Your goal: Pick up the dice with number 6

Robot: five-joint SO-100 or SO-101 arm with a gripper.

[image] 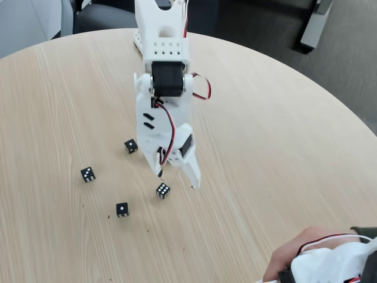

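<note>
The dice with number 6 is hard to pick out for certain among the four black dice on the round wooden table (pixel 283 153). The likeliest is the die (pixel 88 174) just in front of the gripper, whose showing face looks crowded with pips (five or six, too small to count). It lies close to the white arm (pixel 165 76), which reaches down from the far edge.

The gripper (pixel 177 180) hangs above the table with its jaws parted a little and nothing between them. That die (pixel 162 190) sits just beside its left fingertip; another die (pixel 131 146) lies left of the arm, and a one-pip die (pixel 122 209) nearer the camera.

To do this step well, I judge the gripper should centre over the crowded face, open wider and descend straight. A person's hand (pixel 294 259) rests at the near right edge.
</note>
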